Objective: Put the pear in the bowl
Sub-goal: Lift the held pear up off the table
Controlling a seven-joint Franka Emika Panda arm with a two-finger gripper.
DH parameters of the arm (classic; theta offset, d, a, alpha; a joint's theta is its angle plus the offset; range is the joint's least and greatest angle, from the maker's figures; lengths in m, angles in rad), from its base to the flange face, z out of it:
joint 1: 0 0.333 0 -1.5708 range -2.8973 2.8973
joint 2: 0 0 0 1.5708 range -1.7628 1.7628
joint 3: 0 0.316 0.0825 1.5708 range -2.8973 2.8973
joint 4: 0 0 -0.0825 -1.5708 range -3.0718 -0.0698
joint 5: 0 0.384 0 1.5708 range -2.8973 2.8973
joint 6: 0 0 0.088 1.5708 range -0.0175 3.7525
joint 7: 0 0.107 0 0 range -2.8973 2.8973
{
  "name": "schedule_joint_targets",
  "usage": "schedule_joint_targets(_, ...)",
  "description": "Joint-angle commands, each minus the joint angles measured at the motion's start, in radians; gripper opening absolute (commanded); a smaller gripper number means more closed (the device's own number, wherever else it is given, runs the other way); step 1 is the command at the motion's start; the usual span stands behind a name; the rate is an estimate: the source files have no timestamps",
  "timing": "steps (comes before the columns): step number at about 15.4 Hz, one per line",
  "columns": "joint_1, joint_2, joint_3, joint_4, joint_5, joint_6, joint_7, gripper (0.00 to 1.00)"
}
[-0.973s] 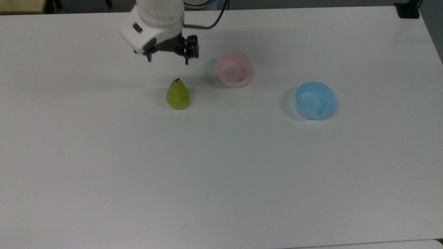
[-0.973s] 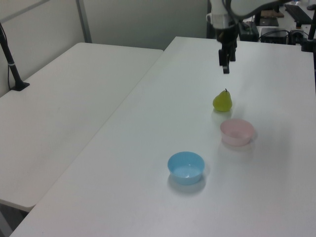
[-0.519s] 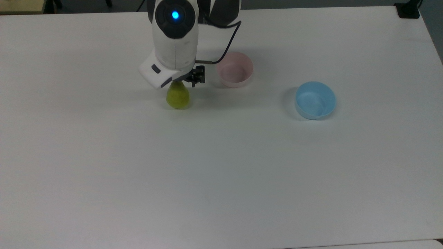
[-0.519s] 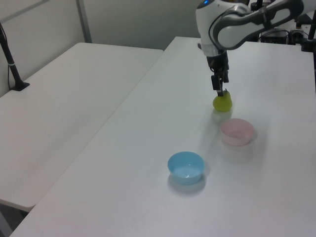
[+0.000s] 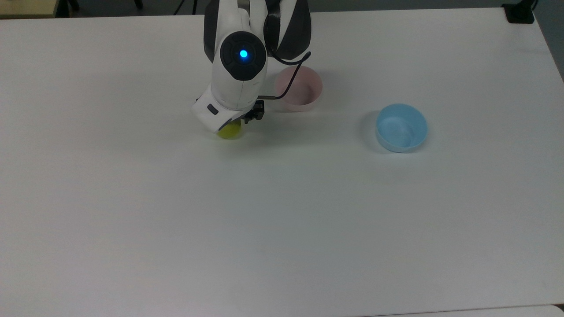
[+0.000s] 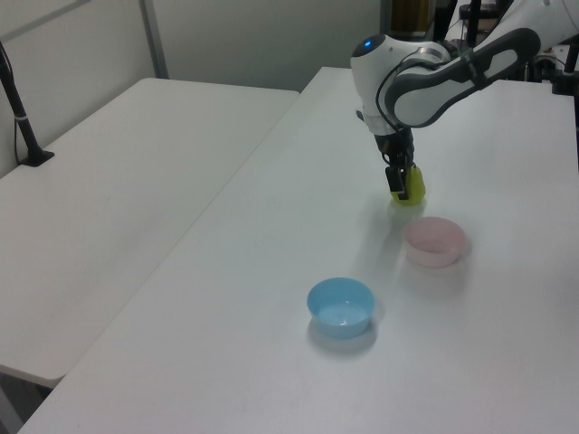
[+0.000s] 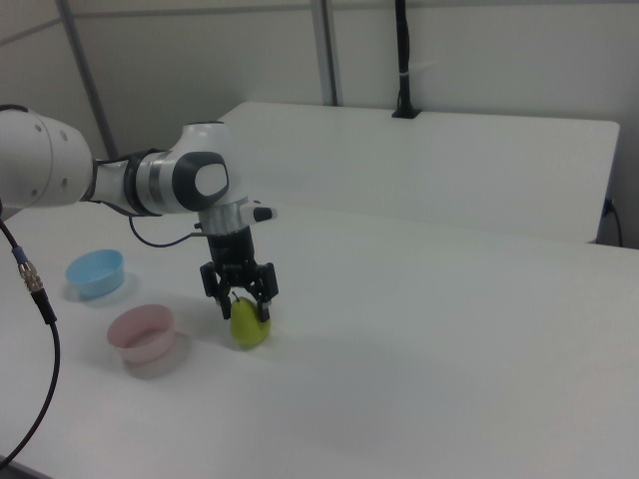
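Claw (image 7: 245,302) low over pear (image 7: 249,325), fingers (image 7: 268,292) spread apart either side of pear's top, not clamped. Pear stands upright on white worktop (image 5: 282,211). Pink bowl (image 5: 298,88) near claw, on top view's right, nothing inside. Blue bowl (image 5: 401,127) farther from claw on same side, well apart, also holds nothing.

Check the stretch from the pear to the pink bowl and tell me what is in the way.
Nothing visible stands between them. The pear sits on the white table with the gripper straddling it, and only bare tabletop separates it from the pink bowl. The light blue bowl stands off to the side.
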Motion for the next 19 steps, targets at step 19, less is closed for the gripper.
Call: schedule_joint_targets(19, 0.144, -0.239, -0.026, 0.012, 0.068, -0.183, -0.012, 0.20)
